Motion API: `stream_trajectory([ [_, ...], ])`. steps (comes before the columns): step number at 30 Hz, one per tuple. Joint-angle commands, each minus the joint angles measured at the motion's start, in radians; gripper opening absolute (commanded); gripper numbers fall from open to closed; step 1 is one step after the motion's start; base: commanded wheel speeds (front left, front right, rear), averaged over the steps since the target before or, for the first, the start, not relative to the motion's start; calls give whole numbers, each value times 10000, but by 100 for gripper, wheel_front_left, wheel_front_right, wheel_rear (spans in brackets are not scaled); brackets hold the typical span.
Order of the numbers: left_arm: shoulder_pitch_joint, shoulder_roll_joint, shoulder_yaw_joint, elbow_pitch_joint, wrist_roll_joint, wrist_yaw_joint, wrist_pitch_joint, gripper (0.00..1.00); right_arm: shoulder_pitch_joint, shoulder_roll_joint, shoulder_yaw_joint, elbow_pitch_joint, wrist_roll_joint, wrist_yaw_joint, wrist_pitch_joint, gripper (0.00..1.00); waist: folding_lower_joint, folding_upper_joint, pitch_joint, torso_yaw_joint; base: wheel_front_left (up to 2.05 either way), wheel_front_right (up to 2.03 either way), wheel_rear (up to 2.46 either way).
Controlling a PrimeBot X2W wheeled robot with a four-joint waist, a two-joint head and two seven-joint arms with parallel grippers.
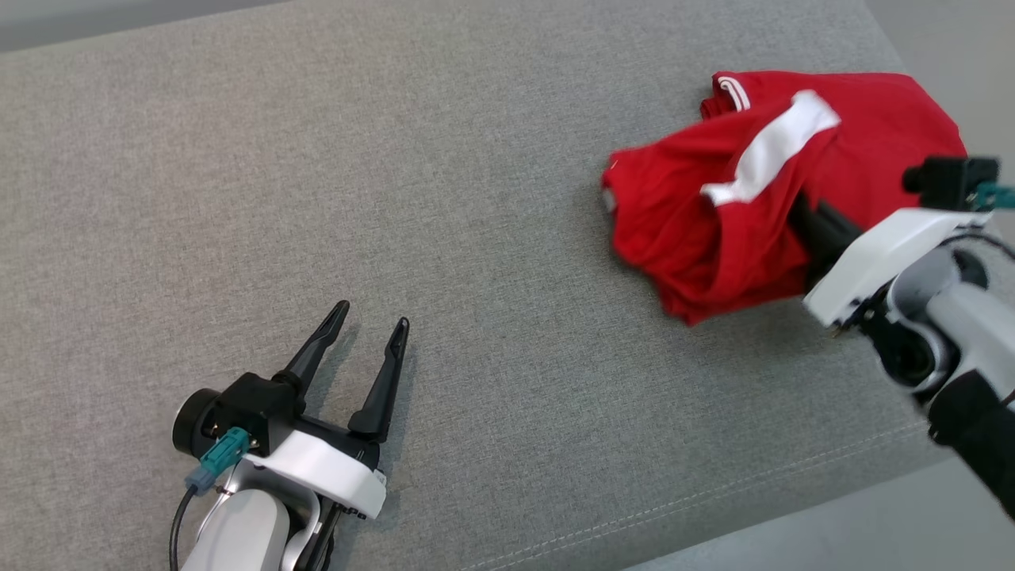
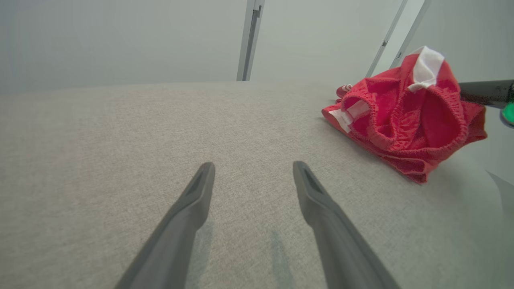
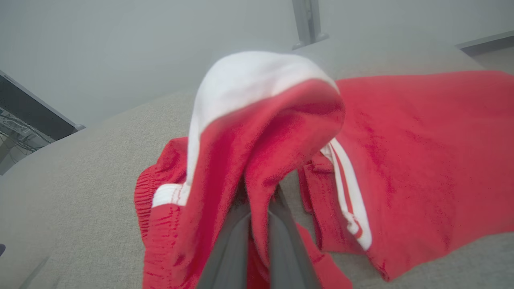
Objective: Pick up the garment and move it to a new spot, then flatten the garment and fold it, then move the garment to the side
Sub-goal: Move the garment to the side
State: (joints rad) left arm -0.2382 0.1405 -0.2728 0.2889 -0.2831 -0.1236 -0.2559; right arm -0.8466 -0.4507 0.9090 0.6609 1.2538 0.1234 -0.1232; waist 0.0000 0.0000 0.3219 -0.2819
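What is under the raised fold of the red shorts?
The right gripper is shut on the red shorts, which drape over it above the grey upholstered surface. Its fingertips are covered by cloth.

The left gripper [image 1: 373,312] is made of two long, tapering dark fingers [image 1: 386,373] set on a black block [image 1: 258,404], backed by a white shell [image 1: 317,468] — a teal connector [image 1: 224,452] and a black cable [image 1: 174,531] are attached. The right gripper [image 3: 260,224] is finished alike — white cover [image 1: 888,254], pale grey forearm [image 1: 979,317].
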Motion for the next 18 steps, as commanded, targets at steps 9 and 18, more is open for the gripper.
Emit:
stream_trajectory([
  [9,-577,281,-81,-143,-102,-71,-59,100,-1535,-913,-215,1192,-90,73,1164,0,0,0,616,157,0,0,0],
  [18,-947,515,-415,-91,-181,-71,-59,100,-3006,-1326,-329,3209,-542,73,1608,0,0,0,1264,584,0,0,0],
])
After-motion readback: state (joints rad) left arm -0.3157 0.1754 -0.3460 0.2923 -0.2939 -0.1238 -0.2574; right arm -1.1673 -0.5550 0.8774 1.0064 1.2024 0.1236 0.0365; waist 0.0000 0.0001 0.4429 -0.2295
